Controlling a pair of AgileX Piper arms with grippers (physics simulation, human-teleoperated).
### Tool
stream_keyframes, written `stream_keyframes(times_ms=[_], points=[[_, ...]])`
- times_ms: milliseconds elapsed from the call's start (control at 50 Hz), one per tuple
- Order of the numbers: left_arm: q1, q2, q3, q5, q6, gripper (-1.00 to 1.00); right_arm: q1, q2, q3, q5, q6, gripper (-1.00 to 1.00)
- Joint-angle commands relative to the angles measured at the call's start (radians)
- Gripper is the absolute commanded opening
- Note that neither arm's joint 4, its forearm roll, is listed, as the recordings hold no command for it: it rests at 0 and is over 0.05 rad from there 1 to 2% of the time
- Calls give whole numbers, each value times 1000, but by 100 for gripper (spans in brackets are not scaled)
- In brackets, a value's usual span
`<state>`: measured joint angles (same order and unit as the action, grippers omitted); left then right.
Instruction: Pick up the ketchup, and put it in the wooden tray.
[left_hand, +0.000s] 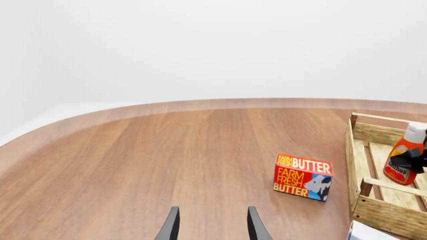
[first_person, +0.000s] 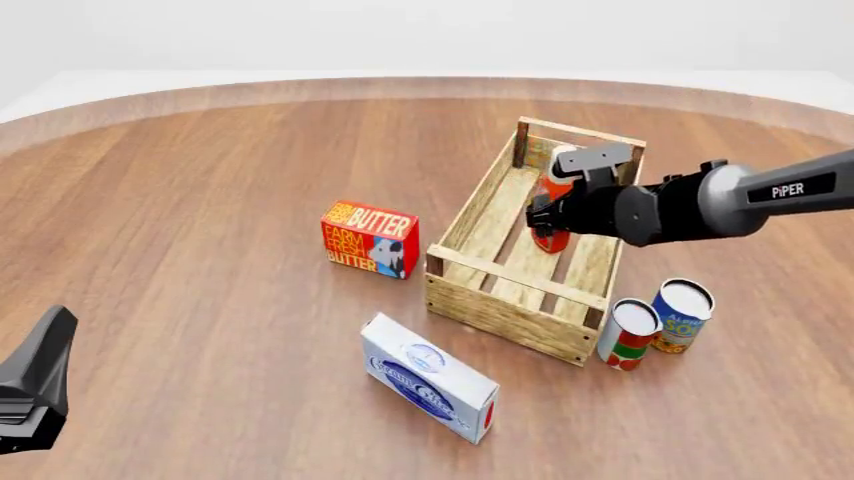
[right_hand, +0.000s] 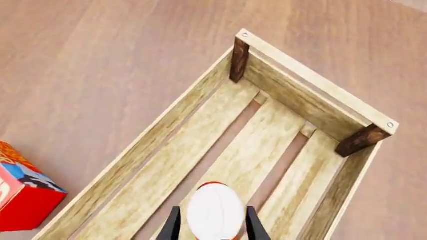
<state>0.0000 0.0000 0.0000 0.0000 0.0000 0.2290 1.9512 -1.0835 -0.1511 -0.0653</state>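
Ketchup (first_person: 550, 238), red-orange with white cap, upright inside wooden tray (first_person: 483, 228).

The right gripper (first_person: 550, 208) is covering part of the ketchup (first_person: 551, 238); the left gripper (left_hand: 211, 225) is showing only its fingertips, cut by the frame edge

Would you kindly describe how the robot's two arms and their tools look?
The right arm is a grey rounded tube with white "PiPER" lettering, ending in a dark grey, blocky right tool. The left tool shows two slim dark tapered fingers. No cables are visible.
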Motion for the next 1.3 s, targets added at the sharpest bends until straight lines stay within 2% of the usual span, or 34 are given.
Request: stream_keyframes(times_ms=[20, 300, 380, 480, 800, 880, 1120, 1300], points=[[0, 0, 0, 0, 0, 100, -9, 0, 12, -14, 14, 100], [0, 0, 0, 0, 0, 100, -3, -37, 12, -6, 9, 100], [0, 0, 0, 0, 0, 100, -5, -62, 16, -3, -13, 100], [0, 0, 0, 0, 0, 100, -2, -95, 15, 7, -1, 100], [0, 0, 0, 0, 0, 100, -15, -164, 26, 20, -37, 100], [0, 0, 0, 0, 0, 100, -17, -193, 35, 26, -68, 100], [0, 0, 0, 0, 0, 100, 2, -259, 41, 51, -72, 100], [0, 0, 0, 0, 0, 100, 17, -323, 120, 19, -55, 100]])
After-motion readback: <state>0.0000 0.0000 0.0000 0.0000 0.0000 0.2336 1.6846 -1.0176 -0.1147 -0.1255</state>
